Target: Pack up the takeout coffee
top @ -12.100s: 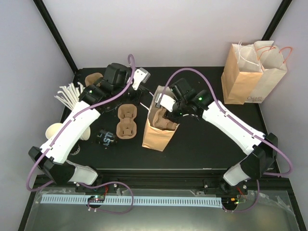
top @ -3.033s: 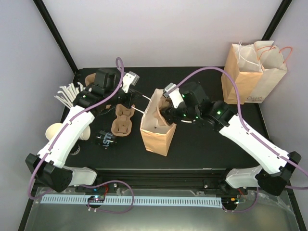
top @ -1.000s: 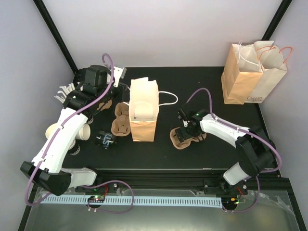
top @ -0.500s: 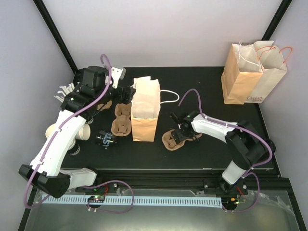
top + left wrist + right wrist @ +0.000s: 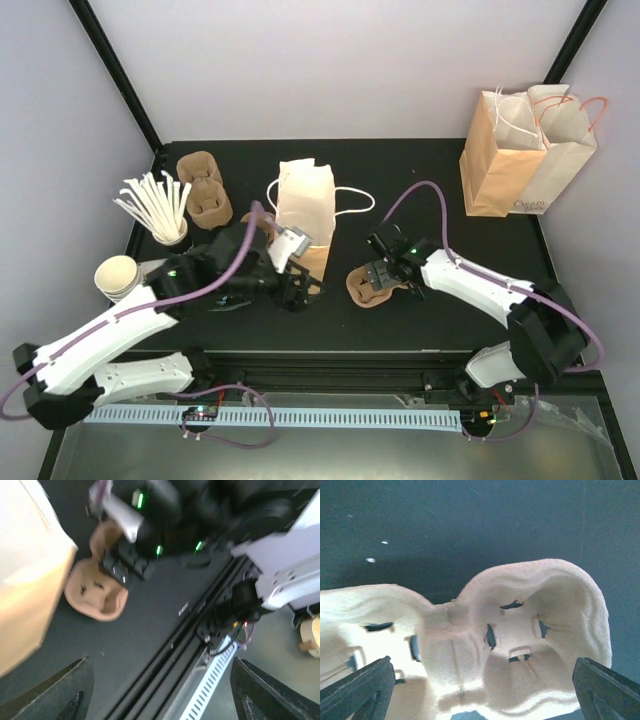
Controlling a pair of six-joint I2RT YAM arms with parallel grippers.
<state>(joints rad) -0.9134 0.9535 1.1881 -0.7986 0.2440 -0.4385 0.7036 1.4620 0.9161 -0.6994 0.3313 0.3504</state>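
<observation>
Now the left gripper (image 5: 167, 692) and right gripper (image 5: 482, 690) are spread wide and empty (the right hangs over the brown carrier (image 5: 520, 630)). Next, I think: fetch the coffee.

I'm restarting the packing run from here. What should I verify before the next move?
1. Left claw open and empty: ok.
2. Right claw open, above the carrier: ok.
3. Carrier wells empty: ok.
4. Bag mouth open: cannot tell.
5. Coffee in sight: not ok, no view shows it.
</observation>
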